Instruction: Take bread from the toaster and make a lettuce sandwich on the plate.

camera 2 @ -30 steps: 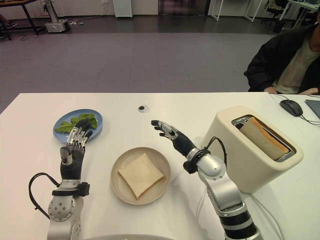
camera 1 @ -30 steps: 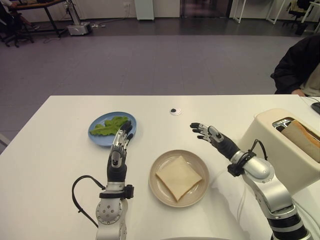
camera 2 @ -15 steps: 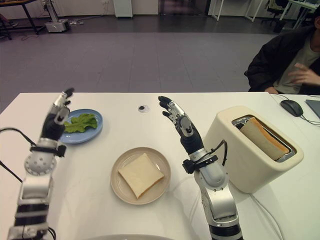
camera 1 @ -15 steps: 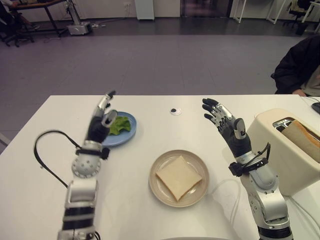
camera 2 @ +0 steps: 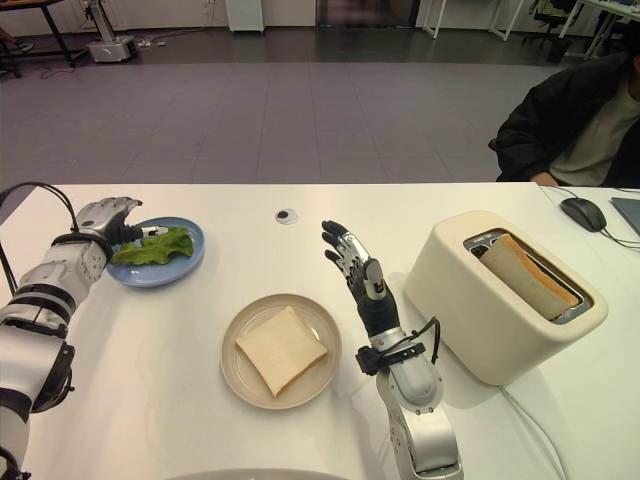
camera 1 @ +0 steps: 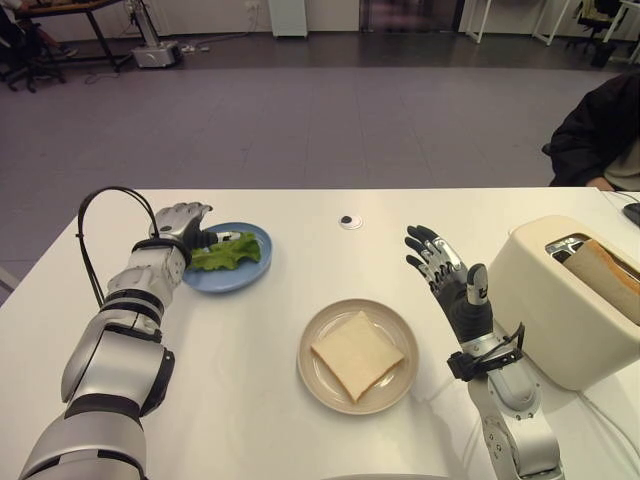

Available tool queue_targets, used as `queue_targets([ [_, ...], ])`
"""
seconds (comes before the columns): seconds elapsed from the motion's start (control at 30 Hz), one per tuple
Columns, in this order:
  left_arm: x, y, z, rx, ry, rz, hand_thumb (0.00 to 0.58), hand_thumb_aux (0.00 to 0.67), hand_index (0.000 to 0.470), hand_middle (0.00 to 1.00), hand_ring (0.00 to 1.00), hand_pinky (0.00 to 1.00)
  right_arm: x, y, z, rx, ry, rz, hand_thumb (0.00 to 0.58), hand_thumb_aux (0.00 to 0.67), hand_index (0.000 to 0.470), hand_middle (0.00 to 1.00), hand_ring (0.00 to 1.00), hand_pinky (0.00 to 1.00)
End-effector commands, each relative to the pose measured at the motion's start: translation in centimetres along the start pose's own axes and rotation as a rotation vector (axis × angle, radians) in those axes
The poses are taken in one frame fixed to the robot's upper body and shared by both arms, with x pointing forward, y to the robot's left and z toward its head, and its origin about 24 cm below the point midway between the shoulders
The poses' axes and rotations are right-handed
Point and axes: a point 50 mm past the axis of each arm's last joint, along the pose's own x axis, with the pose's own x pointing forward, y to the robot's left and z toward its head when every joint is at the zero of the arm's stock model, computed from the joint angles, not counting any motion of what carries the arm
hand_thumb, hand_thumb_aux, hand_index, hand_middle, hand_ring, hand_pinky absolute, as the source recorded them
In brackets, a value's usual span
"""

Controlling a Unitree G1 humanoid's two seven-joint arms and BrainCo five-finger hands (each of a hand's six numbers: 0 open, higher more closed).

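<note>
A slice of bread (camera 1: pixel 357 353) lies flat on the beige plate (camera 1: pixel 312 331) in the middle of the table. A second slice (camera 1: pixel 608 277) stands in the slot of the cream toaster (camera 1: pixel 560 315) at the right. A lettuce leaf (camera 1: pixel 230 251) lies on the blue plate (camera 1: pixel 238 278) at the back left. My left hand (camera 1: pixel 184 222) is low over that plate's left rim, right at the leaf's left end. Between the beige plate and the toaster, my right hand (camera 1: pixel 448 279) stands upright and open, holding nothing.
A small black-and-white disc (camera 1: pixel 346 220) sits on the table behind the plates. A black cable (camera 1: pixel 92 215) loops off my left forearm. A person in a dark jacket (camera 2: pixel 560 130) sits beyond the table's far right corner, near a computer mouse (camera 2: pixel 579 214).
My left hand has come down from a raised pose onto the blue plate at the lettuce. My right hand has risen slightly and stayed open.
</note>
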Motion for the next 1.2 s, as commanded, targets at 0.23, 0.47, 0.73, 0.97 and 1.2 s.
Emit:
queue_targets([
  [0.23,-0.6,-2.1,-1.0,0.062,0.052,-0.112,0.472,0.381,0.267,0.00,0.00,0.00,-0.1,0.1,-0.4,-0.020,0.016,0.006,0.000,0.000,0.000,0.00,0.00,0.00],
  [0.47,-1.1,-3.3,-1.7,0.112,0.077,-0.147,0.472,0.381,0.267,0.00,0.00,0.00,-0.2,0.1,-0.4,-0.024,0.018,0.006,0.000,0.000,0.000,0.00,0.00,0.00],
  [0.73,-1.5,-3.9,-2.2,0.160,0.088,-0.155,0.454,0.357,0.251,0.00,0.00,0.00,-0.2,0.3,-0.6,-0.014,0.020,0.016,0.000,0.000,0.000,0.00,0.00,0.00],
  [0.97,-1.8,-4.5,-2.7,0.168,0.098,-0.179,0.580,0.670,0.470,0.00,0.00,0.00,-0.2,0.5,-0.8,-0.007,0.018,0.022,0.000,0.000,0.000,0.00,0.00,0.00],
  [1.2,-1.5,-3.9,-2.1,0.157,0.065,-0.141,0.580,0.670,0.470,0.00,0.00,0.00,-0.2,0.7,-0.9,0.000,0.017,0.025,0.000,0.000,0.000,0.00,0.00,0.00],
])
